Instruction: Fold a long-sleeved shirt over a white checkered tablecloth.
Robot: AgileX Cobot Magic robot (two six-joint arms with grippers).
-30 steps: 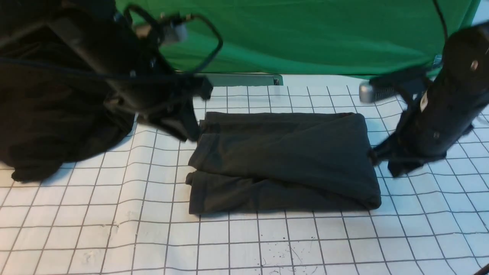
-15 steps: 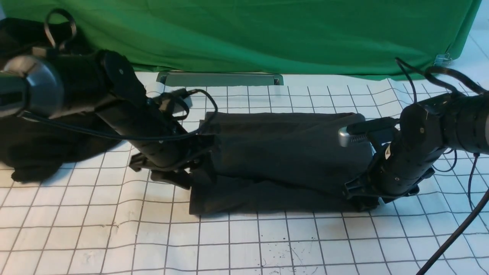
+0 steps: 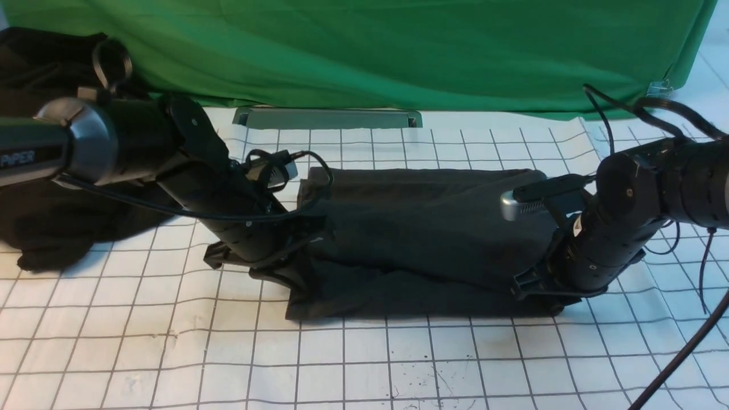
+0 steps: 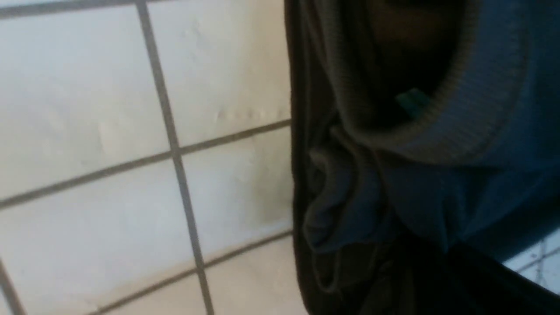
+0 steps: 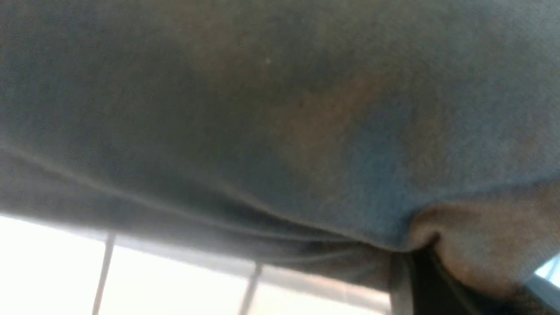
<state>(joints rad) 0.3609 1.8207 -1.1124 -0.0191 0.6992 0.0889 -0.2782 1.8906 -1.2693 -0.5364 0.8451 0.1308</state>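
Note:
The long-sleeved shirt (image 3: 427, 233) lies folded into a dark charcoal rectangle in the middle of the white checkered tablecloth (image 3: 398, 364). My left gripper (image 3: 293, 279) is low at the shirt's near left corner, shut on bunched cloth beside the ribbed neck (image 4: 437, 131). My right gripper (image 3: 538, 293) sits at the near right corner, where the shirt (image 5: 262, 109) puckers into its shut jaws (image 5: 420, 267). The fingertips of both are buried in fabric. The shirt's print is hidden.
A deeper-black heap of cloth (image 3: 51, 222) lies at the far left behind my left arm. Green fabric (image 3: 398, 51) hangs across the back, with a grey metal bar (image 3: 327, 118) at its foot. A black cable (image 3: 683, 353) crosses the near right corner.
Both arms came almost straight down from above the shirt's near corners. Both grippers, partly open, then closed on the cloth.

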